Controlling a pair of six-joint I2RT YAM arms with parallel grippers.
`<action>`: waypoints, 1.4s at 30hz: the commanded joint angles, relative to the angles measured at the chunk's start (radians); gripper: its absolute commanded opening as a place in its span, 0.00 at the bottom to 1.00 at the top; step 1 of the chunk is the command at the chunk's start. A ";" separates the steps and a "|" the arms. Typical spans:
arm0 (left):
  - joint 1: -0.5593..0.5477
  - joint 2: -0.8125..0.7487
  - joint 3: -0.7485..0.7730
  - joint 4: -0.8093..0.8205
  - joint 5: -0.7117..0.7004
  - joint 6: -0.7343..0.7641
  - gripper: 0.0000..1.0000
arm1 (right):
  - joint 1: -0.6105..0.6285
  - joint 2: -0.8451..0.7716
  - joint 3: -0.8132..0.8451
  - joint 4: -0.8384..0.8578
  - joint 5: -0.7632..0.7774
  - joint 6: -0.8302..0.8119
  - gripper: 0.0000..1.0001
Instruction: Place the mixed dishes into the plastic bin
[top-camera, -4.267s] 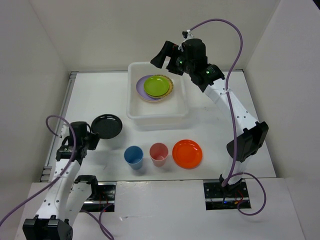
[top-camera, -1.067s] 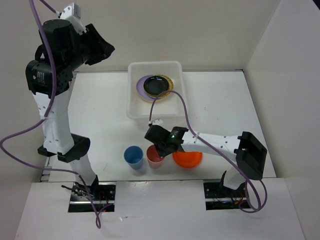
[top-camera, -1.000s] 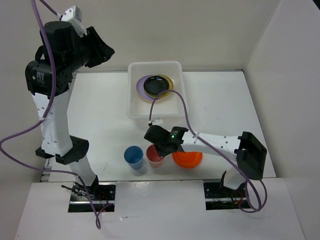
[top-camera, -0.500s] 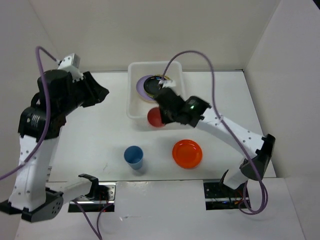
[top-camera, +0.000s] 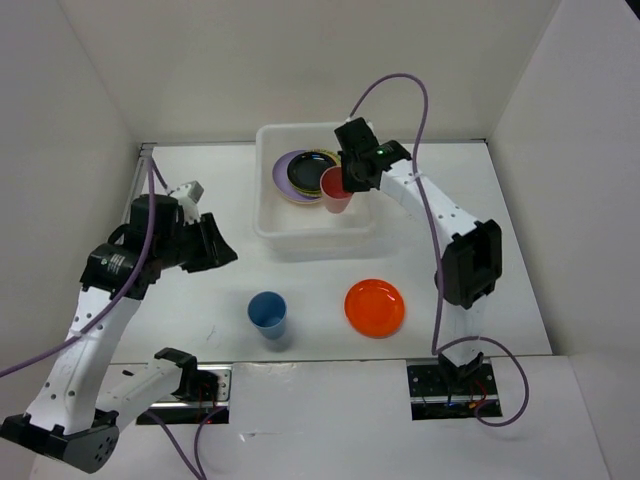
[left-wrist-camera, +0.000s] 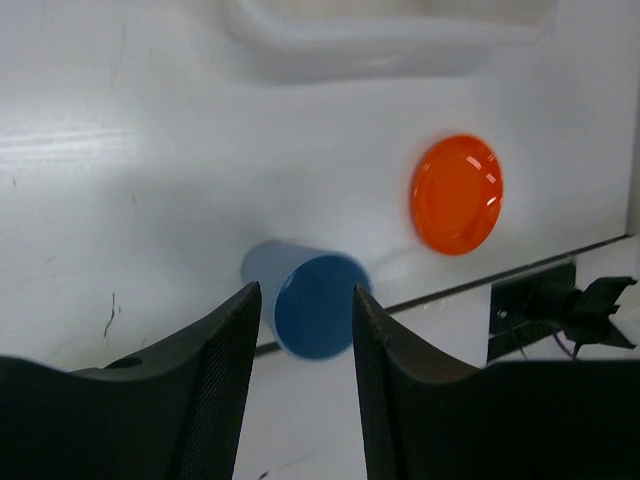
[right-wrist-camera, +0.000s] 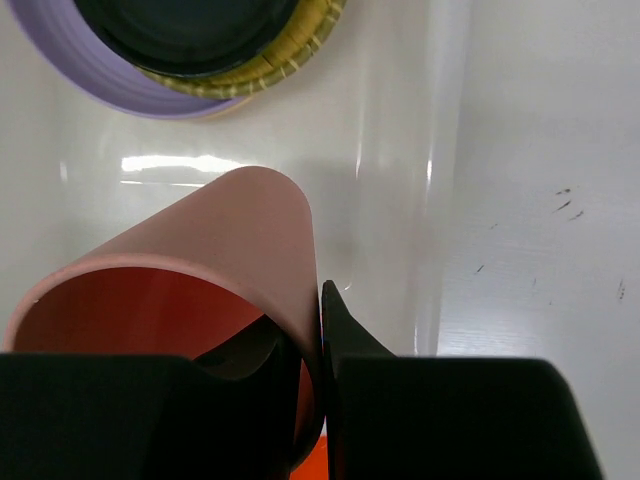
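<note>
– Right gripper (top-camera: 347, 178) first: what's it got?
– It's pinched narrow on the wall of the pink-red cup (right-wrist-camera: 200, 270), one finger inside the rim and one outside. The cup hangs mouth-up within the plastic bin (top-camera: 268, 236), towards its right side. Whether its base touches the bin's floor, I can't tell.
– Anything else in the bin?
– A stack at its back left: black plate (top-camera: 312, 170) on top, a tan woven plate (right-wrist-camera: 270, 65) under it, then a lilac plate (right-wrist-camera: 90, 75), a peach-tan plate lowest.
– And the left gripper (top-camera: 216, 245)?
– Left of the bin's front corner, jaws partly apart, holding nothing.
– What's outside the bin?
– On the table (top-camera: 200, 190) in front of it, the blue cup (top-camera: 267, 312) stands upright, and the orange plate (top-camera: 374, 306) lies well apart to its right.
</note>
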 joint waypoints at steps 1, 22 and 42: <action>-0.017 -0.024 -0.040 -0.023 0.039 0.020 0.49 | -0.008 0.033 0.056 0.041 -0.027 -0.033 0.00; -0.201 0.104 -0.137 -0.056 -0.104 0.027 0.52 | -0.008 0.167 -0.006 0.070 -0.048 0.015 0.08; -0.231 0.165 -0.195 -0.056 -0.104 0.036 0.55 | 0.001 0.198 -0.016 0.052 -0.048 0.024 0.51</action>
